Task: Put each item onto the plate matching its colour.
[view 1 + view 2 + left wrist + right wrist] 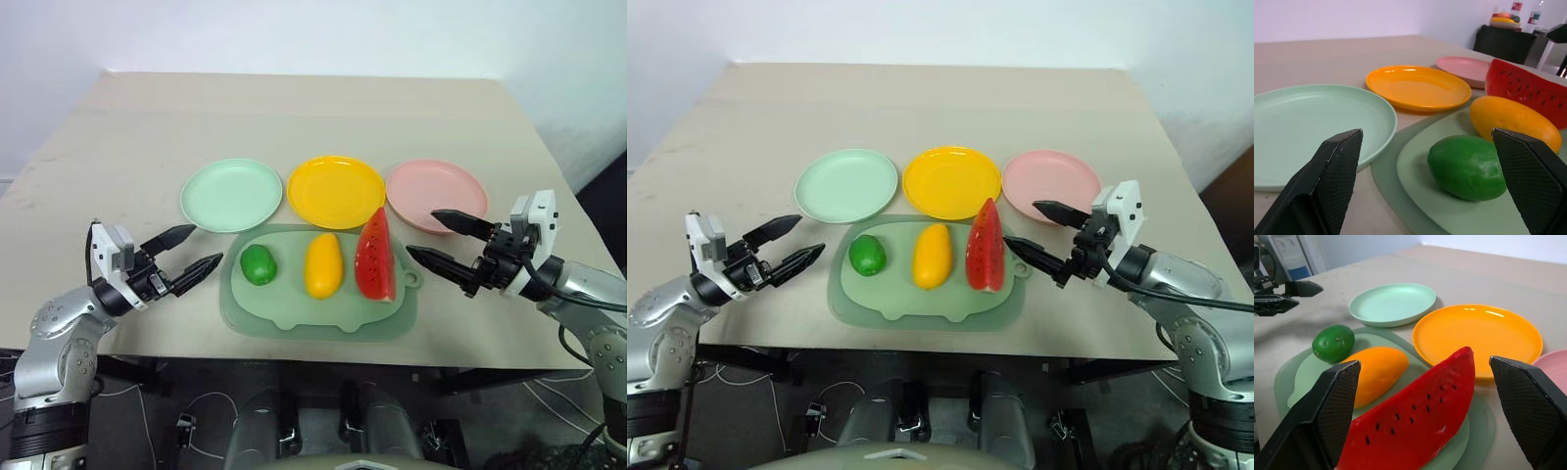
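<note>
left eye view: no item moved yet, so the first pick is judged to be in hand. the large soft-green rounded tray (pixel 294 318) sits at lower centre and carries the small round glossy green lime (pixel 259 264), the smooth yellow oval mango (pixel 323 265) and the red watermelon wedge with pale rind (pixel 376 257), standing on edge. above it, in a row, lie the pale mint round plastic plate (pixel 231 194), the bright yellow round plastic plate (pixel 336 190) and the pink round plastic plate (pixel 437 194), all bare. the left gripper (pixel 189 253) at left and the right gripper (pixel 445 238) at right hover with jaws spread, holding nothing.

left wrist view: the lime sits between the ribbed black fingertips (pixel 1334 166), apart from both. next move likely calls for advancing and closing on it; its round slick skin may slip.

right wrist view: the seeded wedge lies between the parted fingers (pixel 1334 404), untouched
</note>
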You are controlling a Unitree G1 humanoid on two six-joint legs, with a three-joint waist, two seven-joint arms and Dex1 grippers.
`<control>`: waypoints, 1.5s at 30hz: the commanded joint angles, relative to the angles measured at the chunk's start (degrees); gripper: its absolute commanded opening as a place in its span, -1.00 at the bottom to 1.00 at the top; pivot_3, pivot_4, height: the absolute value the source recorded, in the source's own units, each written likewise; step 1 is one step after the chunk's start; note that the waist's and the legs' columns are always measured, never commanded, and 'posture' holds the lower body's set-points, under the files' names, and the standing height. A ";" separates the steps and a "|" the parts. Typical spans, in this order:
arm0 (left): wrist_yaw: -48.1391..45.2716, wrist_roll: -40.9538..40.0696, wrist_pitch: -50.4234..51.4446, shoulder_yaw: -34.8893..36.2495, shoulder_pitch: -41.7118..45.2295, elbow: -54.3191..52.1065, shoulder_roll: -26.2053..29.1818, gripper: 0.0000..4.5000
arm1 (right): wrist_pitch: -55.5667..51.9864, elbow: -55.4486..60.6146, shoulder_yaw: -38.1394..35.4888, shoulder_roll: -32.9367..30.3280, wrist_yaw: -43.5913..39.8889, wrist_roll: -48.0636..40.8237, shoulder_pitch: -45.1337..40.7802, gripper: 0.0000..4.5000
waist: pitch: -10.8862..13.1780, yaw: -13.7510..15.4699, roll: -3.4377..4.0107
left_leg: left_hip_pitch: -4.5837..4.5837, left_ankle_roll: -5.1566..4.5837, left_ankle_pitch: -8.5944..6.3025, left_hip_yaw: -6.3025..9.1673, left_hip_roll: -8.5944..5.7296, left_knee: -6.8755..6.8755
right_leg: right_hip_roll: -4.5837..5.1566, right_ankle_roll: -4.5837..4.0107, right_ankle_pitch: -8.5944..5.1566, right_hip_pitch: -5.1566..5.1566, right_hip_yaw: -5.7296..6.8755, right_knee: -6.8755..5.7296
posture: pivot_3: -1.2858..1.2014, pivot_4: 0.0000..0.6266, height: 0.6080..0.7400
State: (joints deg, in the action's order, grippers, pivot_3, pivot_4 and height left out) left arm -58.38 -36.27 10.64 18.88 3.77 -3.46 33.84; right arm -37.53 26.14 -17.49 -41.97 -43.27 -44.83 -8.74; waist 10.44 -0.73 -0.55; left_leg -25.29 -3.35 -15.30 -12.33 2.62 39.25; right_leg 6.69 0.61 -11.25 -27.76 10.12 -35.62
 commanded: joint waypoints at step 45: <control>0.66 4.77 -4.91 -7.70 3.87 1.04 -4.76 0.97 | -50.12 -26.22 10.94 3.45 63.66 -50.04 -34.75 1.00 | -0.01 -0.15 0.00 | -0.09 0.22 0.16 -0.16 0.00 0.05 | 0.03 -0.02 0.28 -0.28 -0.03 -0.46 | 0.03 -0.52 0.33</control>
State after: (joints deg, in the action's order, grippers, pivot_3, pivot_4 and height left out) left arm -58.11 -31.00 5.94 10.34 7.31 -0.26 28.70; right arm -89.35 0.31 -7.87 -38.93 15.99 -90.41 -42.56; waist 10.42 -0.88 -0.55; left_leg -25.37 -3.13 -15.13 -12.50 2.62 39.30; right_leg 6.72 0.59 -10.96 -28.04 10.09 -36.10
